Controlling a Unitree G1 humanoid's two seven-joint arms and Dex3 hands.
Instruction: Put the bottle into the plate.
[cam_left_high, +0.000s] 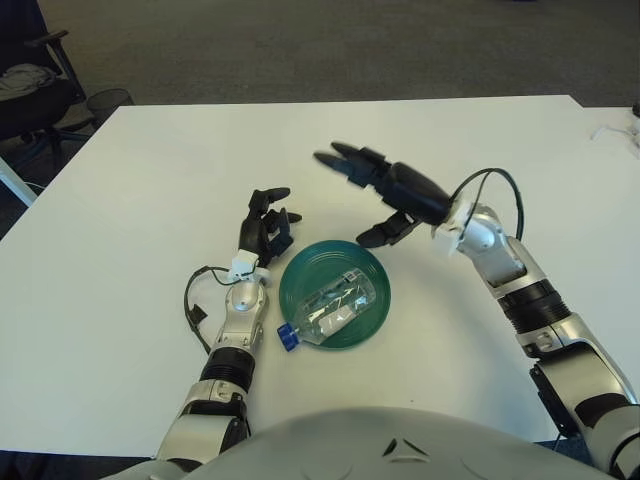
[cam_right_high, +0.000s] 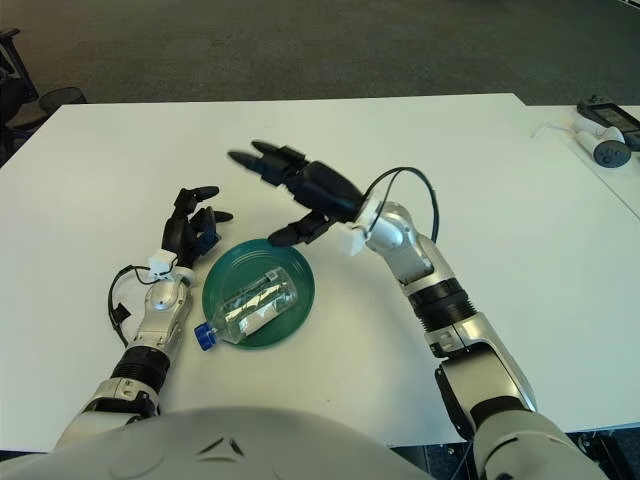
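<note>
A clear plastic bottle (cam_left_high: 335, 308) with a blue cap (cam_left_high: 287, 337) lies on its side in the green plate (cam_left_high: 365, 264); the cap end hangs over the plate's front left rim. My right hand (cam_left_high: 372, 185) is above the table just behind the plate, fingers spread, holding nothing. My left hand (cam_left_high: 266, 227) shows just left of the plate with its fingers relaxed and empty.
The plate sits on a white table (cam_left_high: 150, 180). An office chair (cam_left_high: 30, 90) and a black bin (cam_left_high: 108, 100) stand off the far left corner. White devices with a cable (cam_right_high: 600, 135) lie at the table's far right.
</note>
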